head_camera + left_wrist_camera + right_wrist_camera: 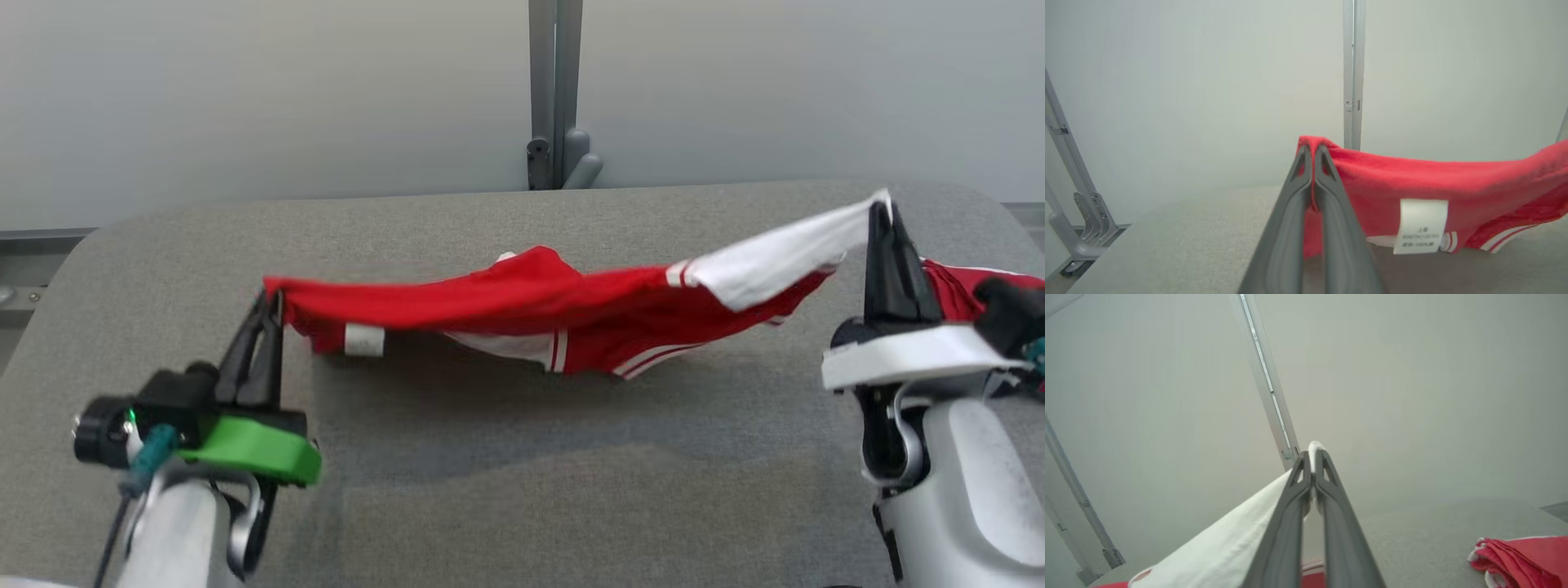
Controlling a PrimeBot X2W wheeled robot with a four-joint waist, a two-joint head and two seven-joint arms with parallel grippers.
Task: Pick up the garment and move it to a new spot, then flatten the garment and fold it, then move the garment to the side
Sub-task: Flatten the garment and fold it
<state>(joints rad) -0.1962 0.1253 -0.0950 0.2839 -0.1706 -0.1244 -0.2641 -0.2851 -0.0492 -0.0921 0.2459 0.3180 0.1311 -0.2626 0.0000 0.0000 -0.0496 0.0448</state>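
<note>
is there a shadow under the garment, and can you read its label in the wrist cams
Head view: soft light, the hanging garment throws a broad diffuse shadow on the grey table. Left wrist view: the white label shows, print too blurred to read. Right wrist view: hazy wall, white cloth at the right pincer soft.

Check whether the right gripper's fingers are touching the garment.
Touching. The right wrist view shows the right gripper with its fingers shut on a white edge of the garment, the cloth pinched between the tips.
</note>
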